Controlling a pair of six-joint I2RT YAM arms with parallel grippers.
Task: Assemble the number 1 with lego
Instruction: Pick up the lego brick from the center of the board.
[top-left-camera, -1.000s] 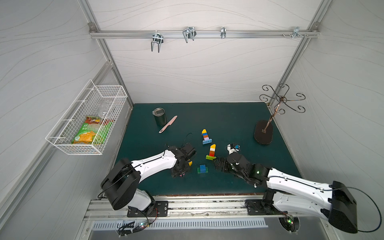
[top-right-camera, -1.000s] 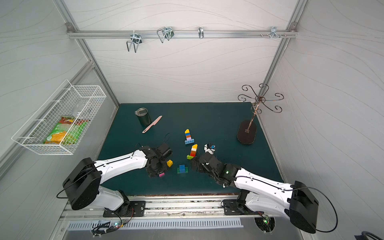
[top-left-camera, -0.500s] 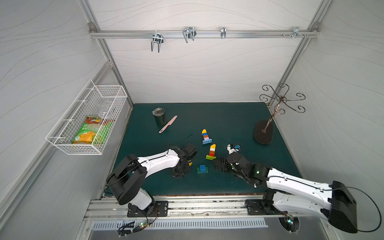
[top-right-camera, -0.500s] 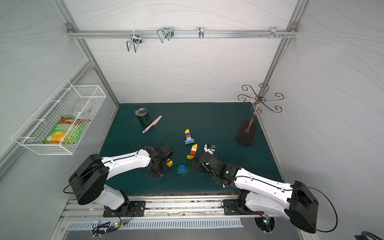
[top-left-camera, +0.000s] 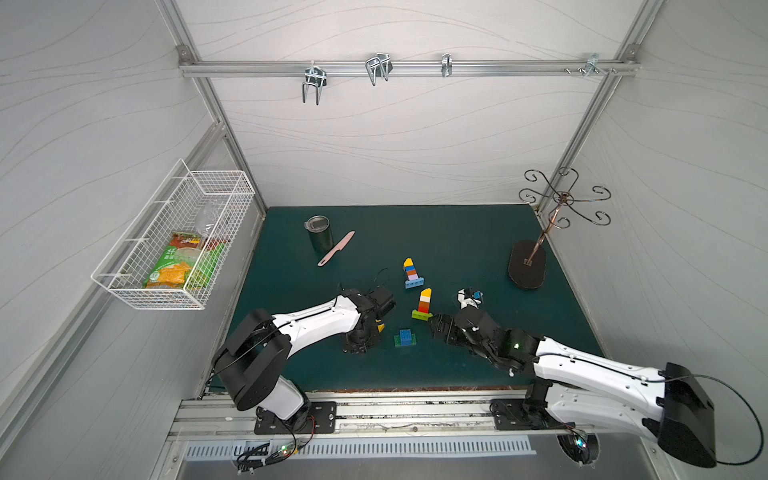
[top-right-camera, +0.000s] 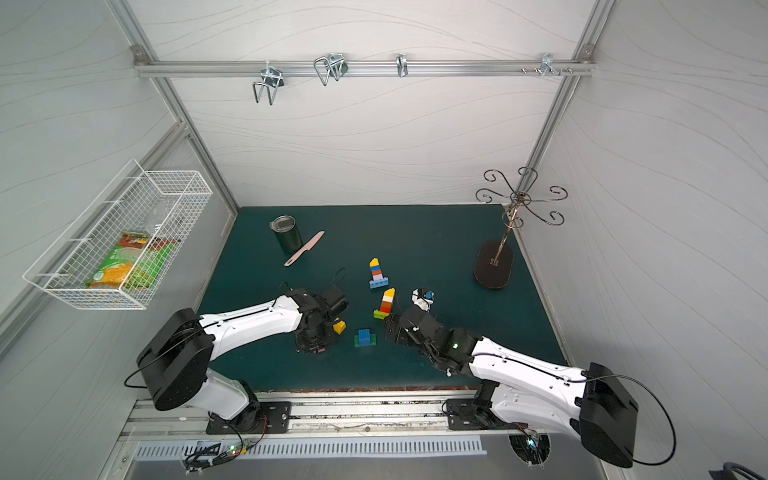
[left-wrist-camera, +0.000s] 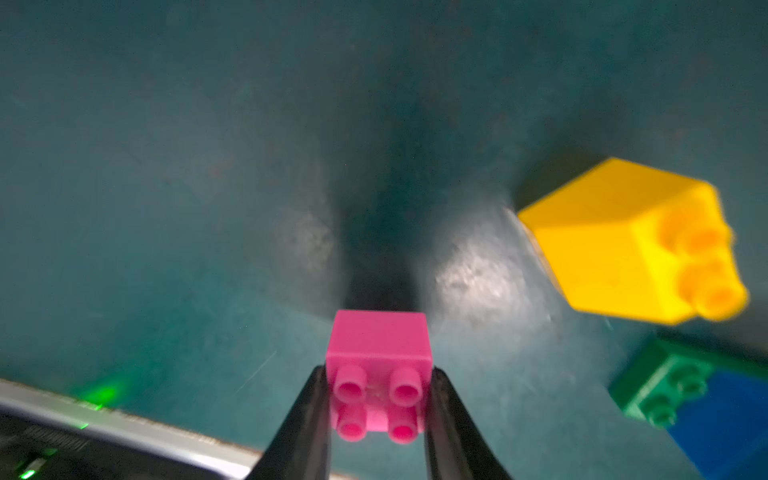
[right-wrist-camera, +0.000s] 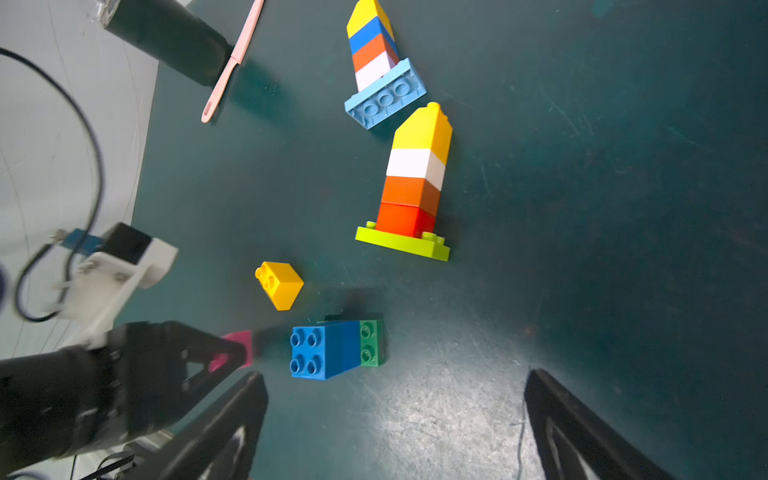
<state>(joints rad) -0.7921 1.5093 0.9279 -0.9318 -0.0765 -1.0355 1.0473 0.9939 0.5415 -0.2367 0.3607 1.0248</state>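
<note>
In the left wrist view my left gripper (left-wrist-camera: 379, 388) is shut on a pink square lego brick (left-wrist-camera: 378, 336), studs towards the camera, just above the green mat. In both top views that gripper (top-left-camera: 358, 347) points down near the table's front. A loose yellow sloped brick (left-wrist-camera: 623, 245) lies beside it, and a blue brick on a green one (right-wrist-camera: 322, 351) is just to its right. Two lego towers stand further back, one on a lime plate (right-wrist-camera: 415, 183) and one on a light blue brick (right-wrist-camera: 376, 54). My right gripper (right-wrist-camera: 395, 380) is open and empty, right of the blue brick.
A dark metal cup (top-left-camera: 320, 235) and a pink knife (top-left-camera: 336, 248) lie at the back left of the mat. A metal hook stand (top-left-camera: 528, 264) rises at the right. A wire basket (top-left-camera: 174, 237) hangs on the left wall. The table's front edge runs close behind my left gripper.
My left gripper has shut on the pink brick, and the left arm has shifted slightly. The right arm has not moved.
</note>
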